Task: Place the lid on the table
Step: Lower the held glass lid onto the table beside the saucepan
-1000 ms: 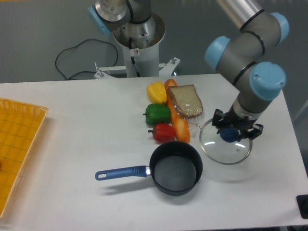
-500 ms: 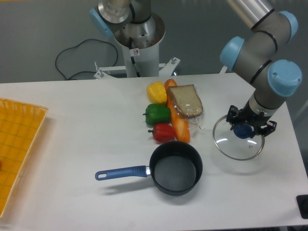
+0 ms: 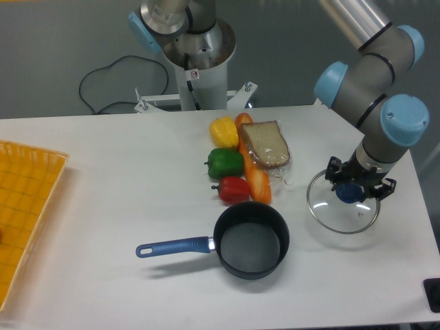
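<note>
- The claw (image 3: 351, 190) of the UR5e arm (image 3: 377, 89) is closed around the blue centre knob (image 3: 348, 193) of the lid (image 3: 342, 203), its fingers drawn in against the knob's sides.
- The lid, clear glass with a thin metal rim, sits at the right side of the white table (image 3: 124, 185); whether its rim rests on the surface or hangs just above it cannot be told from this view.
- Compared with a second ago, the claw and lid have travelled to the right, away from the saucepan and the bagged bread; over the last half second the shift is only slight, a touch lower in the picture.
- Left of the lid, well apart from it, stands a black saucepan (image 3: 251, 240) with a blue handle (image 3: 173, 246) pointing left; the pan is uncovered and nothing is visible inside it.
- Behind the pan lies a cluster of food: a slice of bread in clear wrap (image 3: 265, 146), a carrot (image 3: 257, 180) running beside it, a red pepper (image 3: 234, 189) just at the pan's far rim, a green pepper (image 3: 225, 163) and a yellow pepper (image 3: 223, 132).
- At the table's left edge is a yellow grid tray (image 3: 27, 206), cut off by the frame; the visible part holds nothing that can be made out.
- The arm's base column (image 3: 196, 55) stands behind the table's far edge.
</note>
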`<action>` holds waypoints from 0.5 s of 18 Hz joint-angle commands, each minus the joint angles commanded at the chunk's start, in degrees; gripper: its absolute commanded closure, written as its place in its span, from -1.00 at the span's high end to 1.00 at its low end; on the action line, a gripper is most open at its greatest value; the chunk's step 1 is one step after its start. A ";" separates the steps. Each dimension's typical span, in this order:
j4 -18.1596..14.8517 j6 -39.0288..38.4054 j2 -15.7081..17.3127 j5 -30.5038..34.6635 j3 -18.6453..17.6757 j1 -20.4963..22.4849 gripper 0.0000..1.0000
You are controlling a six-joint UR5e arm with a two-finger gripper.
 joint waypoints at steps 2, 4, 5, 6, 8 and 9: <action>0.18 -0.09 -0.09 0.00 -0.35 -0.35 0.11; 0.18 -0.18 -0.18 0.00 -0.35 -0.44 0.11; 0.18 -0.18 -0.26 0.00 -0.35 -0.44 0.11; 0.26 -0.09 -0.35 0.00 -0.35 -0.44 0.11; 0.26 -0.18 -0.44 0.00 -0.35 -0.44 0.11; 0.27 -0.09 -0.44 0.00 -0.35 -0.44 0.11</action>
